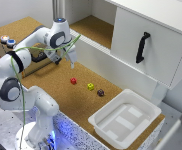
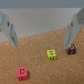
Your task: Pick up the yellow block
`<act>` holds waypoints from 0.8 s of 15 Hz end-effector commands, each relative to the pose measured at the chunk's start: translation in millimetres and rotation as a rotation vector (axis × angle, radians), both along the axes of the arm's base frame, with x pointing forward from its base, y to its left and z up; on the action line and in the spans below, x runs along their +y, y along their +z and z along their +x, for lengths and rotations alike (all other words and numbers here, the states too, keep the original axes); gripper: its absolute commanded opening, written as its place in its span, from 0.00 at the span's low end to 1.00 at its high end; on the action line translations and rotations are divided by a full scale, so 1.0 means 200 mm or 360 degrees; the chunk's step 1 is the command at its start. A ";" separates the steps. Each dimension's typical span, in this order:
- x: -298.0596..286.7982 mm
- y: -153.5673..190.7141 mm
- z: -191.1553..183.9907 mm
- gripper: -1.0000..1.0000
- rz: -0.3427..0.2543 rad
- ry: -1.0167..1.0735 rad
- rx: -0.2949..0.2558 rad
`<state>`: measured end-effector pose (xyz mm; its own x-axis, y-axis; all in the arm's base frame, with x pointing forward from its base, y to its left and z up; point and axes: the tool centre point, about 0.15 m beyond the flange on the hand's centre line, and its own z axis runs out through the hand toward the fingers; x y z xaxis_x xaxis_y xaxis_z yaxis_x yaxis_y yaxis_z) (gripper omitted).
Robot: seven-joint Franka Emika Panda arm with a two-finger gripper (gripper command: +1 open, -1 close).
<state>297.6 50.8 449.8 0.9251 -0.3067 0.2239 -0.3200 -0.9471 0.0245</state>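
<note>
Both views are bright under soft, even light with no hard glare. In the exterior view the whole picture is mildly blurred; the white plastic tray (image 1: 125, 119) at 5 o'clock looks washed out, and a blue glow lies on the speckled surface at 7 o'clock. The wrist view is coarse and soft: the 2 grey gripper fingers (image 2: 10, 27) smear, and the tiny yellow block (image 2: 51, 53) casts only a faint shadow on the brown cork board (image 2: 40, 62).

Yellow block (image 1: 90, 86), red block (image 1: 73, 80), maroon block (image 1: 100, 92), white tray (image 1: 102, 122).
</note>
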 end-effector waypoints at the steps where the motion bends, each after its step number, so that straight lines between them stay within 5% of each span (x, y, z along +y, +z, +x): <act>1: -0.13 -0.14 0.30 1.00 -0.0029 0.0052 -0.0059; 5: -0.39 -0.31 0.53 1.00 0.0025 0.0341 -0.0148; 7: -0.48 -0.45 0.63 1.00 0.0118 0.0552 -0.0087; 12: -0.46 -0.72 0.62 1.00 0.0099 0.0712 0.0031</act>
<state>395.1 -34.6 356.2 0.9604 0.0241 0.2777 0.0300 -0.9994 -0.0171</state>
